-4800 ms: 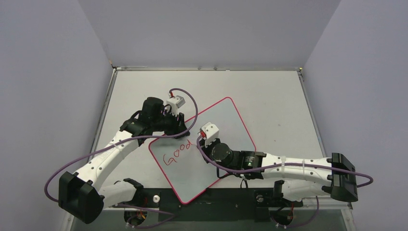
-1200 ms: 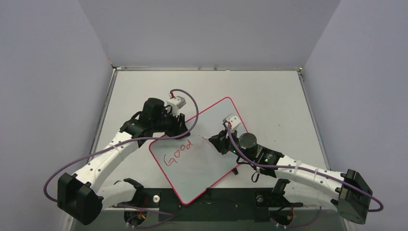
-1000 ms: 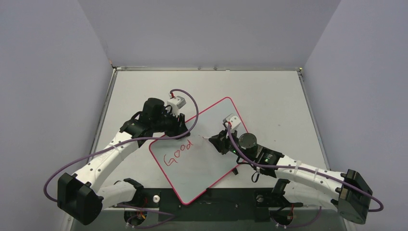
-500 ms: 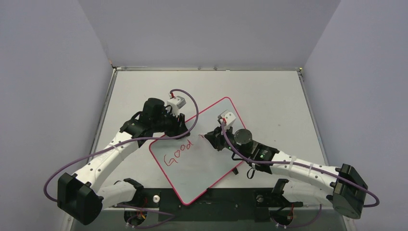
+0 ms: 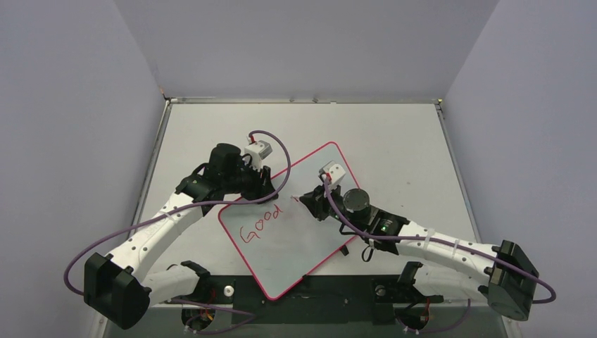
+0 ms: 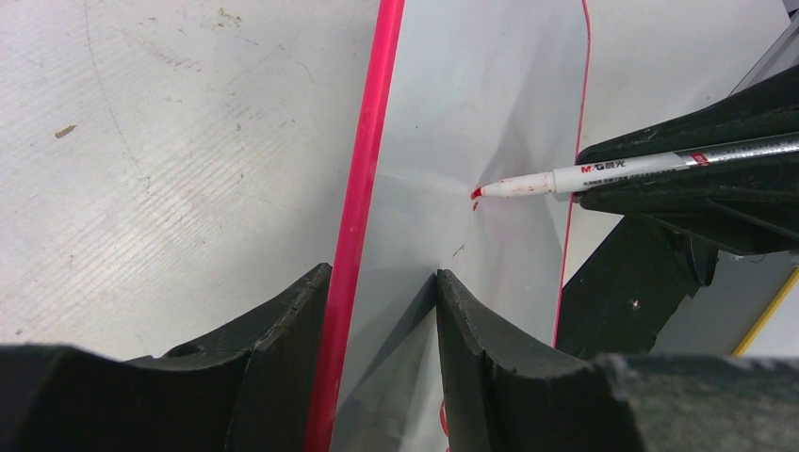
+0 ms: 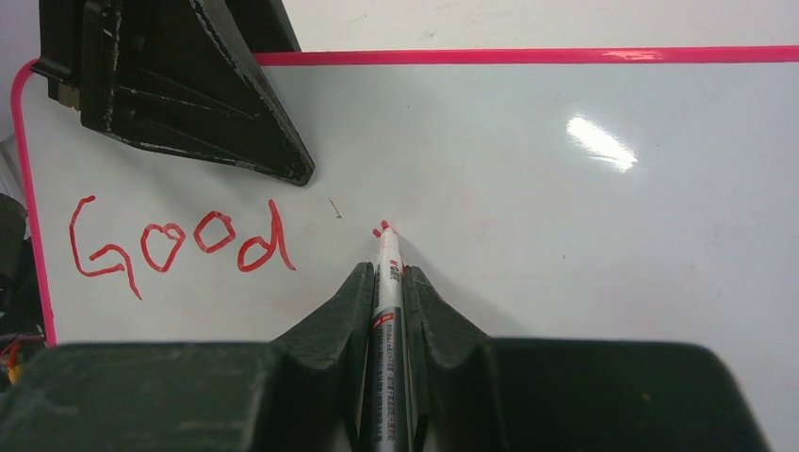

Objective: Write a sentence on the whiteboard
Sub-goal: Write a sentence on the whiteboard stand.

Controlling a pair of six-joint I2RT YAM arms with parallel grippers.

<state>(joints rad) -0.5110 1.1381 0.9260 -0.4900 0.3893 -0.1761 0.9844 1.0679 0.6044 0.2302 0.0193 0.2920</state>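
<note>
top view: whiteboard [image 5: 303,243] lies skewed on the table [image 5: 394,141], near corner at bottom centre by the arm bases, far corner up at frame centre. the sentence [image 5: 262,224] so far is just "good" in red, on the left part of the board.

right wrist view: right jaws pressed together on a red marker [image 7: 386,311], pinching its barrel. its long axis runs straight up the frame out of the jaws. tip is down on the board just right of the "d", with a small red dab [image 7: 381,228] there, probably the first stroke of word two.

blank board runs off to the right of the frame from the tip, so the next move should be short up-and-down strokes for the first letter of word two. the right arm does the writing.

further back: left jaws spread, straddling the board's upper-left frame edge without pinching it, one finger over the board, one over the table. reads as a hold-down. board could skid if that lifts.
</note>
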